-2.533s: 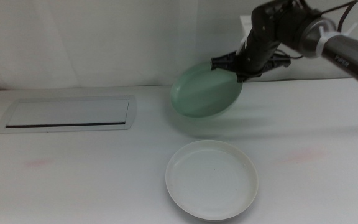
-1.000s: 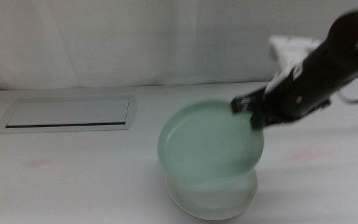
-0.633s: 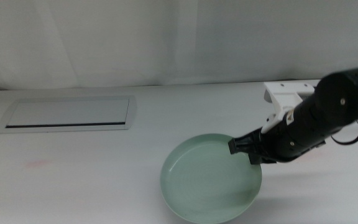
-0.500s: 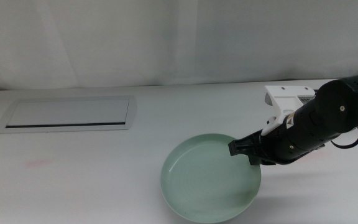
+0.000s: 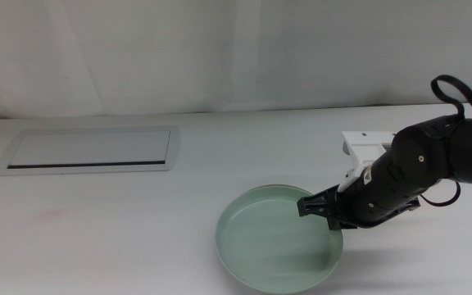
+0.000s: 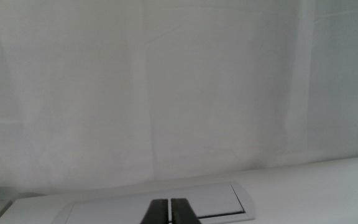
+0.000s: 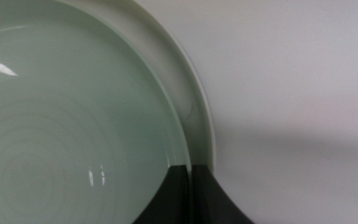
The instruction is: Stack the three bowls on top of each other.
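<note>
Mint bowl [image 5: 279,249], nested in the white bowl [image 7: 199,121] near the bench's front edge, is pinched at its rim by the right gripper [image 5: 332,215]; release looks next, left gripper [image 6: 169,210] pressed together, waiting.

white table [image 5: 138,238], silver panel [image 5: 88,150] at far left, white backdrop [image 5: 179,49]

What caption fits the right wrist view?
Right gripper pinching the mint green bowl rim, nested in the white bowl.

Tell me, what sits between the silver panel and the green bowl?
Nothing: the middle view shows only bare white table between the flat rectangular silver panel and the shallow mint green plastic bowl.
</note>
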